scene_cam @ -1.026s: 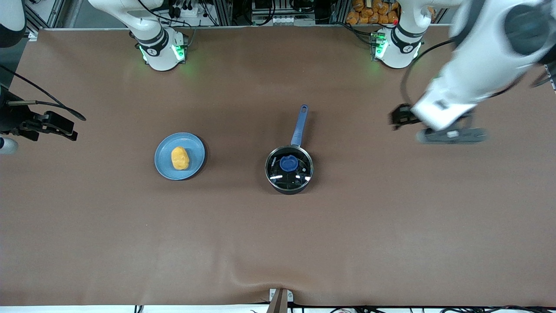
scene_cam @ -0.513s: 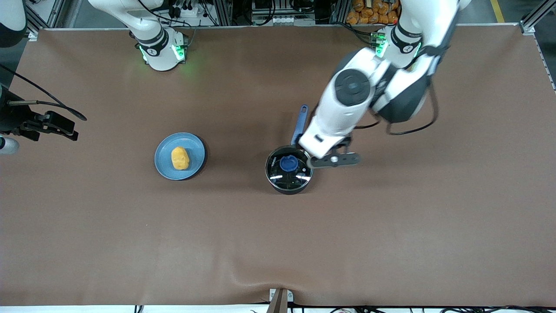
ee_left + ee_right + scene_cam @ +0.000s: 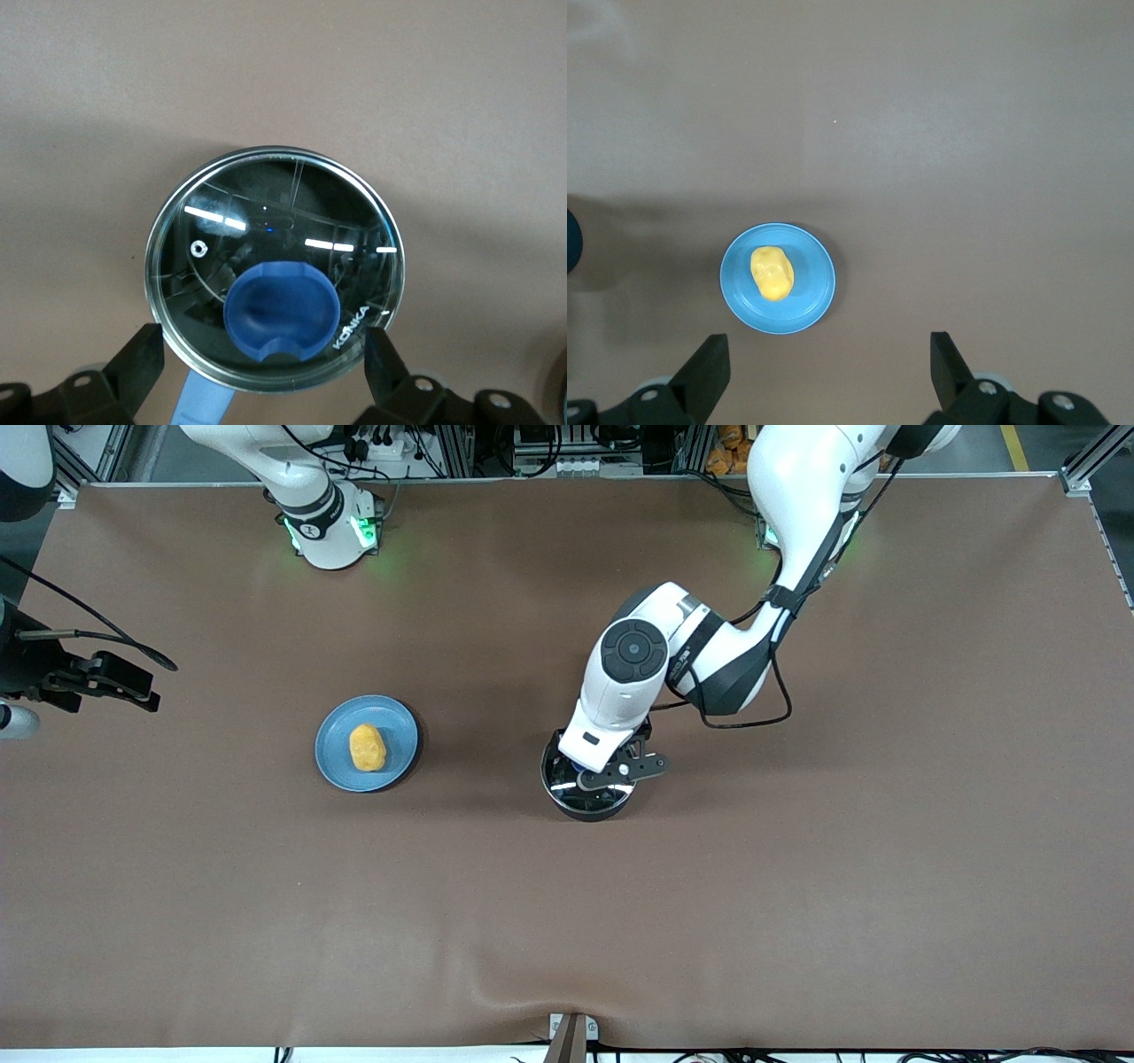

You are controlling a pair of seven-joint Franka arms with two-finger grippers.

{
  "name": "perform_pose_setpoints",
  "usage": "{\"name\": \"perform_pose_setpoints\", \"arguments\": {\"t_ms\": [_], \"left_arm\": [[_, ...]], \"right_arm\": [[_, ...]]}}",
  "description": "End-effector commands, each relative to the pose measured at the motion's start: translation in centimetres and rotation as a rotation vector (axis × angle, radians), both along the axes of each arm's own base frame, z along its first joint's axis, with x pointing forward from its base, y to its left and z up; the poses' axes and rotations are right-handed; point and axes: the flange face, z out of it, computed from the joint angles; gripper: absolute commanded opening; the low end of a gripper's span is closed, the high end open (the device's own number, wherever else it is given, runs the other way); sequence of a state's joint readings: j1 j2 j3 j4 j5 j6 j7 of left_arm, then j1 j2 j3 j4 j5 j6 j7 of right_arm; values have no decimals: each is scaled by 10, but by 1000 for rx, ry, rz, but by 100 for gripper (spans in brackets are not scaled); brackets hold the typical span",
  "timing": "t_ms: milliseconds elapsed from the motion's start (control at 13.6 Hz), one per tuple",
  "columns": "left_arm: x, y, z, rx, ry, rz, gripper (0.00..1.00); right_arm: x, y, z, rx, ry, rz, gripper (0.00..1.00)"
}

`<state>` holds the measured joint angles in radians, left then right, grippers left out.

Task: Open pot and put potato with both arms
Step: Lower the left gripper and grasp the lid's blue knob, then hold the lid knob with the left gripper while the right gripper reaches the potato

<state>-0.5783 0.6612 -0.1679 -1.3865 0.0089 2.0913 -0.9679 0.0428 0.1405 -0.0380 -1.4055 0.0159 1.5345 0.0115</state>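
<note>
The black pot (image 3: 586,802) stands mid-table with its clear glass lid (image 3: 275,221) on; the left arm hides its handle in the front view. My left gripper (image 3: 592,765) hangs open just over the lid. In the left wrist view it (image 3: 263,347) straddles the blue knob (image 3: 279,305) without touching it, and a piece of the blue handle (image 3: 200,403) shows. The yellow potato (image 3: 367,747) lies on the blue plate (image 3: 394,722), toward the right arm's end. My right gripper (image 3: 826,354) is open and empty, high over the table, with the potato (image 3: 772,272) below it.
The brown table cover (image 3: 797,886) has a small ridge at its near edge by a bracket (image 3: 571,1032). The right arm's dark hand (image 3: 106,677) sits at the edge of the front view. Cables loop from the left arm's wrist (image 3: 753,717).
The left arm has swung in from its own end of the table and come down over the pot lid, hiding the handle. The right arm, the plate and the potato have not moved.
</note>
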Motion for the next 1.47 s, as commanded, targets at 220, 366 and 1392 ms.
{"name": "perform_pose_setpoints", "arguments": {"t_ms": [220, 366, 1392], "left_arm": [[0, -20, -19, -21, -44, 54, 100], [0, -21, -25, -20, -41, 51, 100], [-4, -19, -36, 19, -38, 29, 95]], "right_arm": [[-2, 0, 3, 6, 2, 7, 100], [-2, 0, 3, 6, 2, 7, 100], [2, 5, -12, 12, 12, -1, 100]]}}
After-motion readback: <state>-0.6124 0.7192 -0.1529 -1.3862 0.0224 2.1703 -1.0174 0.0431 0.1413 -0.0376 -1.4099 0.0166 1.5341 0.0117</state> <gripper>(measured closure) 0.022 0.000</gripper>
